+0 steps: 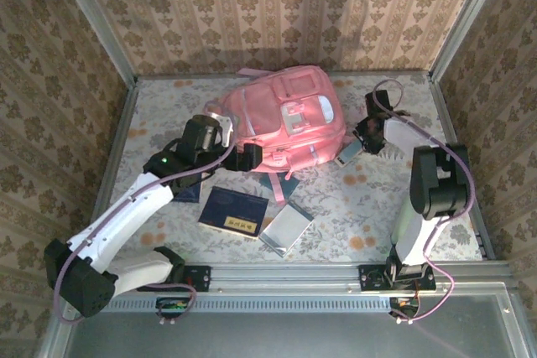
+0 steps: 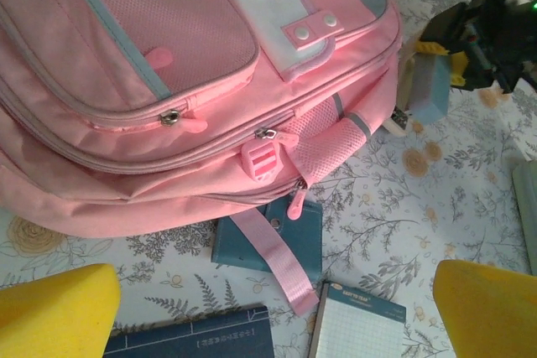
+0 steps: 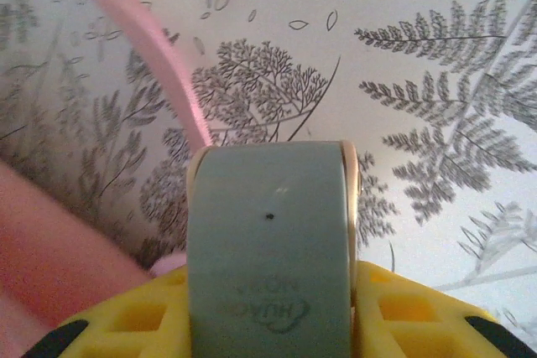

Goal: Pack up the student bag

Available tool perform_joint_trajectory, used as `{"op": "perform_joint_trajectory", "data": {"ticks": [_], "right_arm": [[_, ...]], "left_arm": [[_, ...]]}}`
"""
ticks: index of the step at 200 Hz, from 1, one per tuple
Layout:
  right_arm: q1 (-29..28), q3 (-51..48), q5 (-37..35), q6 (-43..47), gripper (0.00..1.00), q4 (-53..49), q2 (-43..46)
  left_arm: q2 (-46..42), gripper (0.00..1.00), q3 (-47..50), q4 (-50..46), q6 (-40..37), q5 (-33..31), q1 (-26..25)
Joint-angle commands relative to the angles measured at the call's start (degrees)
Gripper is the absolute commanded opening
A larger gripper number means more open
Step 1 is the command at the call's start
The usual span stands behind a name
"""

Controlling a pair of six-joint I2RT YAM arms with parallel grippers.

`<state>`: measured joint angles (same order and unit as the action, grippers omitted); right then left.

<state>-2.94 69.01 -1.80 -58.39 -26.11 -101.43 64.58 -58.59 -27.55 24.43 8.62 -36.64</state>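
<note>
Loading book | right gripper (image 1: 361, 143) clamps grey book (image 3: 267, 241) beside student bag (image 1: 281, 119) | left gripper (image 1: 249, 158) fingers apart, empty | next: likely needs a compartment opened

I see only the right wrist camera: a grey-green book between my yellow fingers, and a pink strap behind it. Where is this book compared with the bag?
Observer: In the top camera, the right gripper holds the book close beside the right side of the student bag.
Operator: Thank you. Is the bag open, so the book can go in?
Observer: In the left wrist view, the zips that show on the bag's near side look shut.
</note>
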Motion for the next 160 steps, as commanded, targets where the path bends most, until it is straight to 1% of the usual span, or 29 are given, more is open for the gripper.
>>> {"op": "perform_joint_trajectory", "data": {"ticks": [1,12,27,41,75,98,123,160], "right_arm": [[-0.8,-3.6,4.2,4.0,0.20,4.5,9.9],[-1.3,-6.3,7.7,5.4,0.16,8.6,13.8],[-2.0,-9.5,15.1,7.2,0.16,15.7,18.1],[-3.2,-11.6,19.9,7.4,0.16,20.5,21.1],[-8.1,-10.4,29.4,6.1,0.15,24.9,21.4],[-11.5,-8.5,31.7,6.7,0.14,24.8,21.4],[-14.6,-6.7,32.2,7.5,0.14,23.9,21.4],[-16.7,-5.8,32.8,6.3,0.12,24.6,21.3]], "left_arm": [[1.1,0.98,-0.6,2.0,2.5,3.2,0.3],[2.0,0.99,-0.9,2.7,3.5,4.8,0.4],[3.5,0.99,-1.3,4.0,4.9,7.4,0.4],[5.0,0.99,-1.5,5.6,6.0,9.8,0.4],[10.2,0.98,-3.2,10.2,9.0,17.5,-0.1],[12.9,0.93,-3.4,14.1,10.6,21.1,-1.0],[15.0,0.85,-3.5,16.5,11.4,22.6,-1.4],[17.0,0.76,-4.0,17.6,11.3,23.5,-1.3]]}}
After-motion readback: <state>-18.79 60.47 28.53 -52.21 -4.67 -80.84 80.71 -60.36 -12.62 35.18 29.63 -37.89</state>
